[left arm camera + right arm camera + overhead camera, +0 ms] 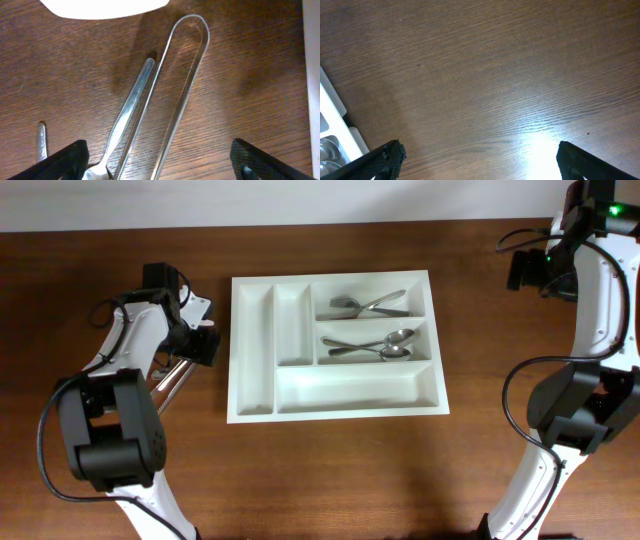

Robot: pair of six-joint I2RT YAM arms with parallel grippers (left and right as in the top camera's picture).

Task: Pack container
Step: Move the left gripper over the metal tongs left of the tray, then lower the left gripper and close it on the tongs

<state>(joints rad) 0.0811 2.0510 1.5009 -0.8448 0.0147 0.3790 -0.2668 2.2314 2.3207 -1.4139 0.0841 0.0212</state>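
The container [255, 405], a large white tray, lies in the middle of the table. Utensils [370, 305] lie in its upper right compartment and spoons [375, 346] in the one below. Left of the tray my left gripper [203, 345] hovers low over loose utensils [172, 377]. In the left wrist view, slim metal tongs [180, 85] and a spoon handle [131, 107] lie between the wide-apart fingers [62, 162], untouched; the left gripper [160, 167] is open. My right gripper [523, 272] is open over bare wood, far right of the tray.
Another utensil handle [41, 142] lies on the wood just outside the left finger. The tray's edge [105, 6] shows to the right of the tongs. In the right wrist view the tray's corner [332, 110] is at the left edge, the right gripper [480, 165] above bare table.
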